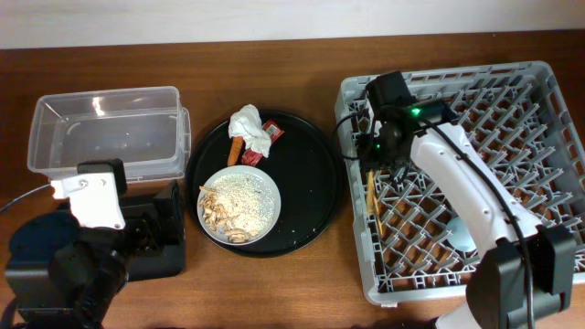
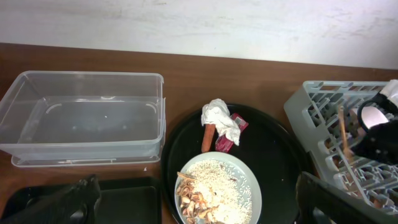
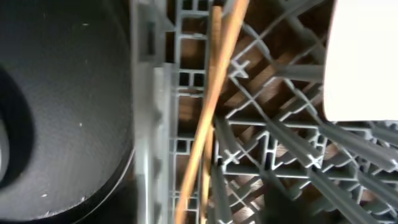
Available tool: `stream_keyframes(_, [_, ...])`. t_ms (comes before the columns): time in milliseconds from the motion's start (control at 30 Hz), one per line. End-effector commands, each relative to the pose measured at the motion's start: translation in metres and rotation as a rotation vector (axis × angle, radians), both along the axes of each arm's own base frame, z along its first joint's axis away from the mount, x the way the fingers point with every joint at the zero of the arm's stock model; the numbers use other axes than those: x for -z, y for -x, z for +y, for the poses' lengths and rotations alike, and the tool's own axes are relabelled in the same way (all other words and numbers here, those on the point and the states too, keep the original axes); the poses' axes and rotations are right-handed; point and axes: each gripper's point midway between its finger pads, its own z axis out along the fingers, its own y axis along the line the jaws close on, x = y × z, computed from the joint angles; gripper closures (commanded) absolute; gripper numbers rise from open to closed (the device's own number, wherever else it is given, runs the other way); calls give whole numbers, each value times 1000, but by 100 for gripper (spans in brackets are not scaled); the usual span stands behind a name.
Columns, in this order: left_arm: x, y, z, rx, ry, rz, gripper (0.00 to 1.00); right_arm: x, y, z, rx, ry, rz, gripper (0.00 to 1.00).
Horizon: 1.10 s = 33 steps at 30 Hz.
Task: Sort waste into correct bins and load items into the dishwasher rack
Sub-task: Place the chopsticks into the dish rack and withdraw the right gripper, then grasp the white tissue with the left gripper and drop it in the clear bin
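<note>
The grey dishwasher rack (image 1: 548, 110) fills the right. The wooden chopsticks (image 1: 372, 196) lie in its left column, also in the right wrist view (image 3: 211, 106). My right gripper (image 1: 370, 163) is at their far end; its jaws are blurred. A pale cup (image 1: 460, 234) sits in the rack. A pale plate (image 1: 265, 187) with rice and brown scraps (image 1: 233, 208) sits on the round black tray, with the white napkin (image 1: 251, 128), red packet (image 1: 273, 131) and orange stick (image 1: 235, 151). My left gripper (image 2: 196, 186) is wide open, empty, above the shallow black tray.
The clear tub (image 1: 105, 132) stands at the back left. The shallow black tray (image 1: 169, 247) lies in front of it, partly under my left arm. The round black tray (image 1: 315, 178) sits between the bins and the rack. A white shape (image 3: 360, 62) shows over the rack.
</note>
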Motion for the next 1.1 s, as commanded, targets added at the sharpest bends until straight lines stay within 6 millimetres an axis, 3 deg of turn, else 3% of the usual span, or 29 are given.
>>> stream_keyframes(0, [-2,1,2,-12,1,-8,1,-50,8,26,-55,-128,-108,20])
stream_keyframes(33, [-3,1,2,-12,1,-8,1,-64,12,31,-73,-145,-145,13])
stream_keyframes(100, [-3,1,2,-12,1,-8,1,-116,41,52,-162,-200,-279,2])
stream_keyframes(167, [-3,1,2,-12,1,-8,1,-160,70,70,-252,-267,-404,2])
stream_keyframes(233, [-2,1,2,-12,1,-8,1,-175,97,74,-304,-290,-424,2])
stream_keyframes(333, [-2,0,2,-12,1,-6,1,-179,121,47,-277,-233,-418,2])
stream_keyframes(433, [-2,0,2,-12,1,-7,1,-203,132,8,-193,-135,-557,2])
stream_keyframes(533, [-2,0,2,-12,2,-7,1,-242,147,-17,-235,-101,-771,2])
stream_keyframes(600, [-2,0,2,-12,1,-7,1,-256,147,-41,-149,-89,-911,2])
stream_keyframes(667, [-2,0,2,-12,1,-7,1,-235,145,-71,-9,-60,-1009,2])
stream_keyframes(733, [-2,0,2,-12,1,-7,1,-205,142,-81,37,-49,-1042,2])
stream_keyframes(833, [-2,0,2,-12,1,-7,1,-135,141,-81,37,-84,-1057,2])
stream_keyframes(1000, [-2,0,2,-12,1,-7,1,-64,137,-89,74,-70,-1122,2])
stream_keyframes(1067, [-2,0,2,-12,1,-7,1,-42,126,-89,80,-69,-1143,2])
